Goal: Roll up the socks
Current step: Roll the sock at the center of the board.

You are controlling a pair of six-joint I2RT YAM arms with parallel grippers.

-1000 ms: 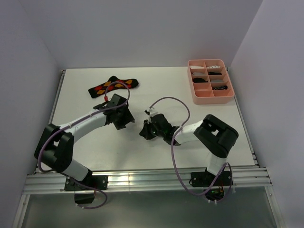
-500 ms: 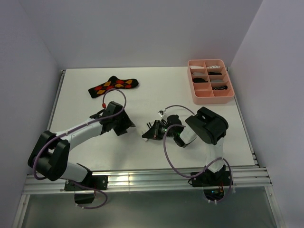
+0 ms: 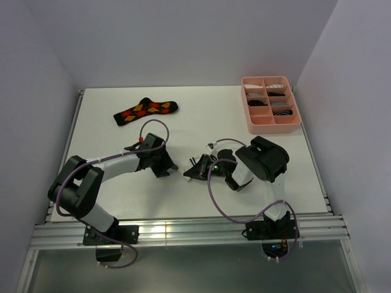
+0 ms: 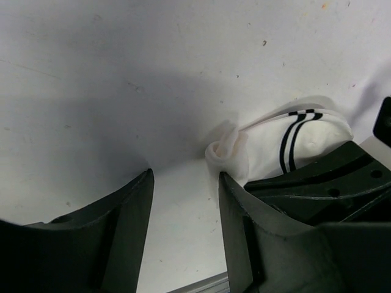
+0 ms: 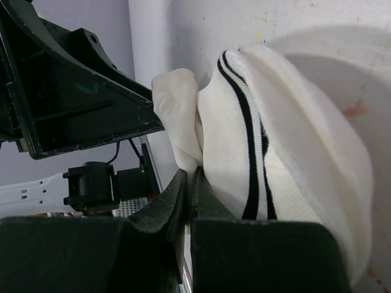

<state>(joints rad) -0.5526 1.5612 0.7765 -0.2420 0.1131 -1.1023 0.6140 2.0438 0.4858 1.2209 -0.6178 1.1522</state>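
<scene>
The white sock (image 5: 287, 152) with black cuff stripes lies bunched on the table; it also shows in the left wrist view (image 4: 287, 137). My right gripper (image 5: 190, 177) is shut on a fold of its white fabric, low at mid-table (image 3: 192, 171). My left gripper (image 4: 183, 183) is open and empty, its right finger (image 4: 244, 207) touching the sock's rolled end; it sits just left of the right gripper (image 3: 171, 166). The black argyle sock (image 3: 145, 110) lies flat at the far left. I cannot pick out the black sock with thin white stripes.
A pink compartment tray (image 3: 252, 122) stands at the back right, holding several rolled dark and striped items. White walls enclose the table on three sides. A metal rail (image 3: 183, 231) runs along the near edge.
My left gripper has moved right and nearer, up to the white sock. My right arm has folded in, elbow shifting left, while its gripper stayed on the sock.
</scene>
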